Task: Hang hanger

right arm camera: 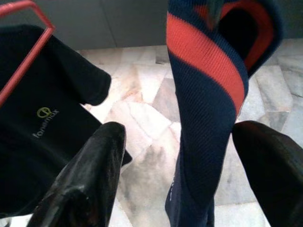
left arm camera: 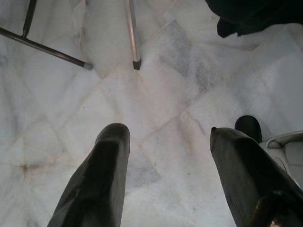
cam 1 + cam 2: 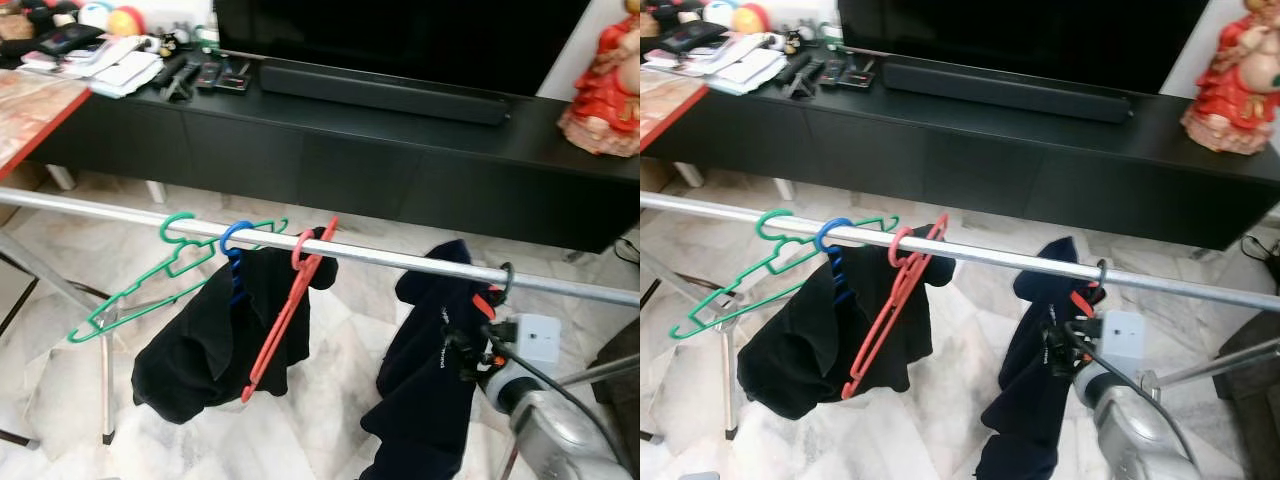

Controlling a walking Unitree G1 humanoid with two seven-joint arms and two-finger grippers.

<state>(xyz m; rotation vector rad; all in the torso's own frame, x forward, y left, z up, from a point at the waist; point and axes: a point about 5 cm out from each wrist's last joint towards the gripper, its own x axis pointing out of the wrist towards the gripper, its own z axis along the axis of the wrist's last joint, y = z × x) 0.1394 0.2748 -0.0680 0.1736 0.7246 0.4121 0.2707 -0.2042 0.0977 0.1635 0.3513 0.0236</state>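
Right pincer (image 1: 177, 175), fingers spread, empty, beside the navy garment (image 3: 1035, 390), whose dark hanger (image 3: 1101, 272) hooks the rail (image 3: 990, 257). A careless withdrawal may snag cloth and unhook it. Nearby: red hanger (image 3: 890, 310), green hanger (image 3: 735, 285), black shirt (image 3: 810, 345). Left pincer (image 2: 165, 175) hangs spread over the floor (image 2: 156, 94).

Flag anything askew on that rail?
The green hanger and red hanger hang steeply tilted on the metal rail, both bare. The black garment on the blue hanger is bunched up, and the navy shirt sags unevenly.
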